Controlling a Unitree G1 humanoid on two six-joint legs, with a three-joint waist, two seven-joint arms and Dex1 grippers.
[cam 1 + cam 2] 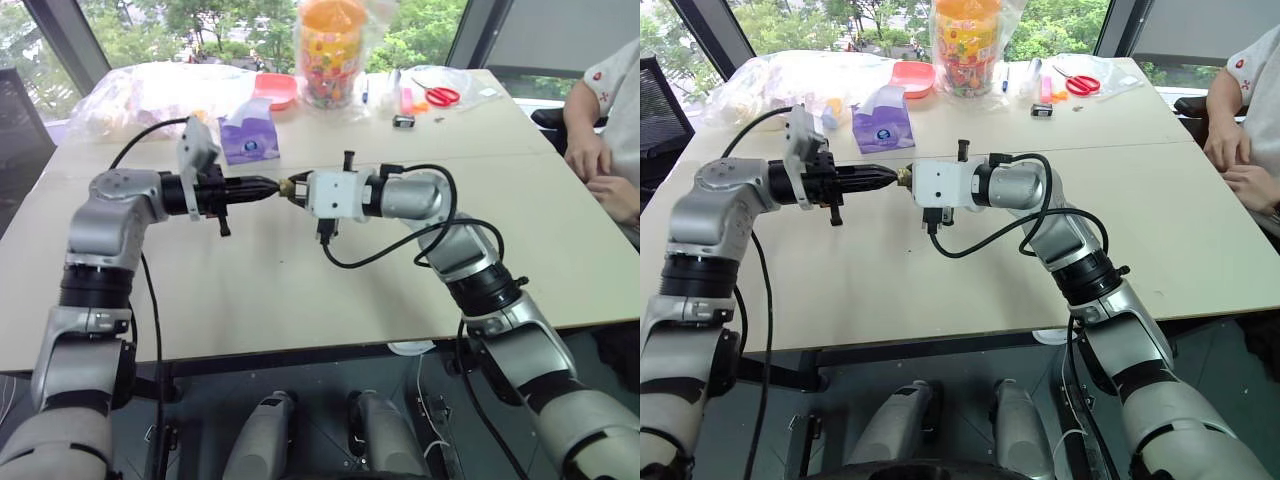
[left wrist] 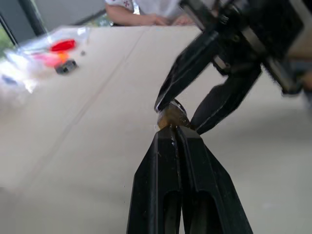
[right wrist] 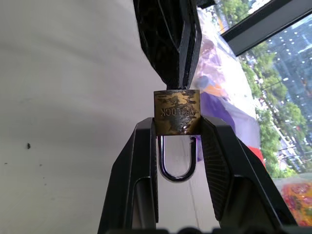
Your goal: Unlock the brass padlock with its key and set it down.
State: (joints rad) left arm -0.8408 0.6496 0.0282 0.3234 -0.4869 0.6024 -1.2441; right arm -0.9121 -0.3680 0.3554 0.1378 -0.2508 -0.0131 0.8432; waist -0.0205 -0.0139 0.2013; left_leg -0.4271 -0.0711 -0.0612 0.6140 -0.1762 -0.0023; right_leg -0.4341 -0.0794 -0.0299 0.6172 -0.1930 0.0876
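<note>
Above matte tan table [image 1: 300, 290], right hand [image 3: 177, 127] pinches scuffed brass padlock [image 3: 177, 111].

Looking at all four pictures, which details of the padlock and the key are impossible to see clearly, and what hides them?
- The key: left wrist view, covered by the left gripper's closed fingertips at the brass padlock.
- The keyhole face: right wrist view, blocked by the same fingers.
- The padlock in the eye views: too small to read.
- The shackle: one leg seems free of the body, but whether it is unlocked stays uncertain; the right gripper flanks it.

one brass padlock [image 3: 177, 111], two end effectors [image 1: 270, 189] [image 1: 296, 192], one table [image 1: 300, 290]
</note>
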